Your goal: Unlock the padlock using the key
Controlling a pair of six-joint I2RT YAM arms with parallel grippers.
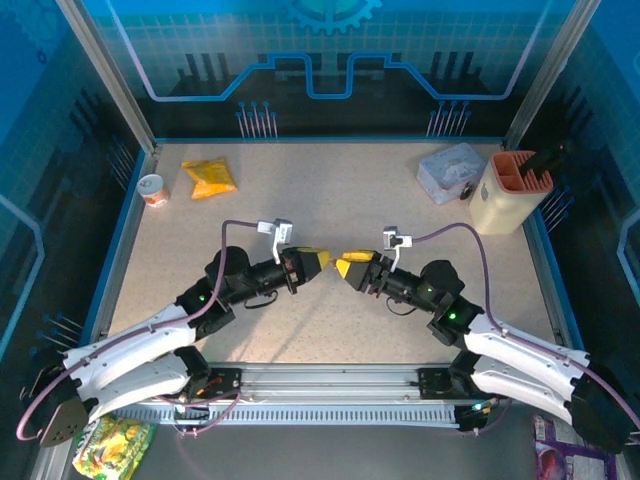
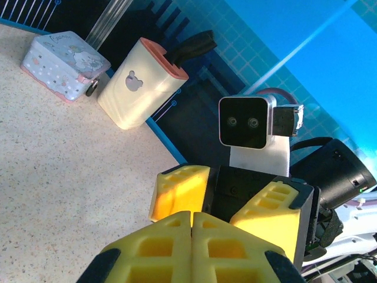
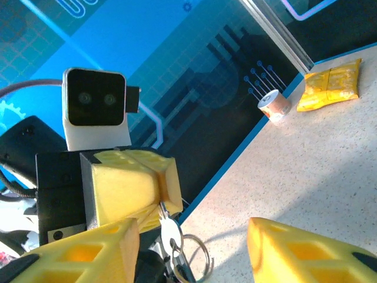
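Both grippers meet tip to tip above the middle of the table. My left gripper [image 1: 325, 260] [image 2: 192, 215] is shut, and in the right wrist view its yellow fingers [image 3: 159, 194] pinch the blade of the small silvery key [image 3: 171, 231]. The key's round head and a wire ring [image 3: 197, 254] hang below them. My right gripper [image 1: 346, 268] [image 3: 193, 231] stands open around the key head without touching it. Its fingers [image 2: 179, 191] face the left wrist camera. The tiny dark padlock [image 2: 91, 87] [image 1: 466, 188] hangs on the front of the pale tin, far from both grippers.
The pale blue-grey tin [image 1: 450, 172] [image 2: 62, 62] and a cream holder [image 1: 510, 190] [image 2: 138, 82] stand at the back right. A yellow packet [image 1: 210, 178] [image 3: 330, 88] and a small cup [image 1: 153, 188] [image 3: 273, 106] lie at the back left. A blue rim [image 1: 118, 250] borders the table.
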